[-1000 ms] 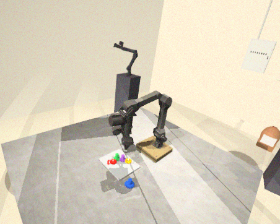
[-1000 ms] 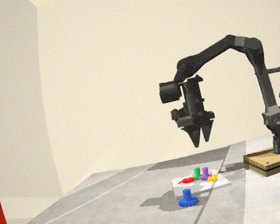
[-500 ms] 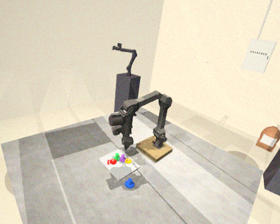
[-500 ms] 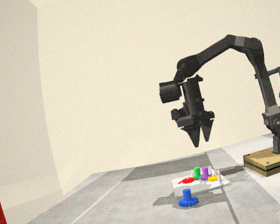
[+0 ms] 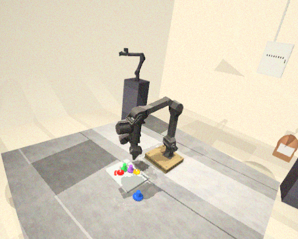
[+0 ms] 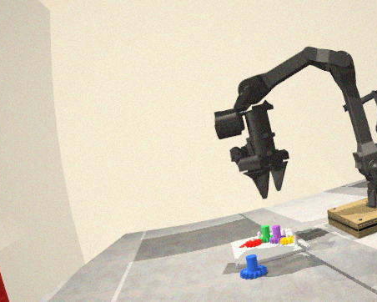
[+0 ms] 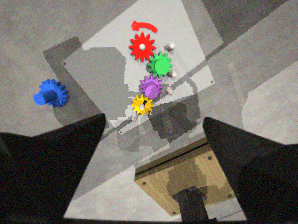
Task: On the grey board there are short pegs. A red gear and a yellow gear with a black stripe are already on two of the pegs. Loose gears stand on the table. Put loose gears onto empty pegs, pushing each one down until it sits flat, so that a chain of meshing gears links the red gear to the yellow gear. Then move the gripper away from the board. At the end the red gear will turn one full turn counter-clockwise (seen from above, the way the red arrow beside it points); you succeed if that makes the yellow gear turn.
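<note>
The red gear point(image 5: 120, 172) point(image 6: 253, 243) point(image 7: 142, 47) sits on its peg on the grey board point(image 5: 135, 186) point(image 6: 242, 254) point(image 7: 95, 70). The green gear point(image 5: 124, 168) point(image 6: 265, 234) point(image 7: 160, 65) sits beside it, teeth at the red gear's edge. The purple gear point(image 5: 130, 169) point(image 6: 276, 234) point(image 7: 151, 87) lies between the green gear and the yellow gear point(image 5: 136, 171) point(image 6: 287, 240) point(image 7: 142, 105), touching or nearly touching both. A blue gear point(image 5: 138, 196) point(image 6: 253, 269) point(image 7: 51, 94) stands on the table off the board. My gripper point(image 6: 272, 195) point(image 7: 154, 119) is open and empty, high above the board.
Bare pegs point(image 7: 171, 46) point(image 7: 173, 74) stand on the board beside the green and purple gears. The red arrow point(image 7: 144, 26) is next to the red gear. The arm's wooden base point(image 5: 164, 159) point(image 6: 359, 218) point(image 7: 175, 180) is near the board's yellow-gear side.
</note>
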`<move>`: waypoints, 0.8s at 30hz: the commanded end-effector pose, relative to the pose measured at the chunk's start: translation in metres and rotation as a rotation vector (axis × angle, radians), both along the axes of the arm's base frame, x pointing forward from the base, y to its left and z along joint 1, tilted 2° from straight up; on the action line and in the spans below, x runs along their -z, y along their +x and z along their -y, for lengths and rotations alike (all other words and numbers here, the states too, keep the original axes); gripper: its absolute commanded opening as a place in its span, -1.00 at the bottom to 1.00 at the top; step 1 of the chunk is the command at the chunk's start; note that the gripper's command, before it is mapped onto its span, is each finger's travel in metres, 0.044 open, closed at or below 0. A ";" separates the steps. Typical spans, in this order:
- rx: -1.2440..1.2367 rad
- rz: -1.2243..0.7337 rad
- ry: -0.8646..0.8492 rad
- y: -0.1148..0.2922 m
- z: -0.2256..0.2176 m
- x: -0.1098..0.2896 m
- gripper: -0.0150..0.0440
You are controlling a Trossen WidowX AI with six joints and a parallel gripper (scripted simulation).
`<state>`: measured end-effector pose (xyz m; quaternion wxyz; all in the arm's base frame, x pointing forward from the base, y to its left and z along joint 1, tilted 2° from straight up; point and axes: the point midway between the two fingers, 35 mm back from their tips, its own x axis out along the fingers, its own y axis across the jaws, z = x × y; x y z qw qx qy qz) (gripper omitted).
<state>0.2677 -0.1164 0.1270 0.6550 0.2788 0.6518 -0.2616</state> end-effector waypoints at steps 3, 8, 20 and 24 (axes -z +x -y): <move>-0.003 -0.002 0.001 0.000 0.000 0.000 1.00; -0.003 -0.002 0.001 0.000 0.000 0.000 1.00; -0.041 0.034 0.040 0.033 -0.154 -0.024 1.00; -0.040 0.028 0.048 0.026 -0.207 -0.033 1.00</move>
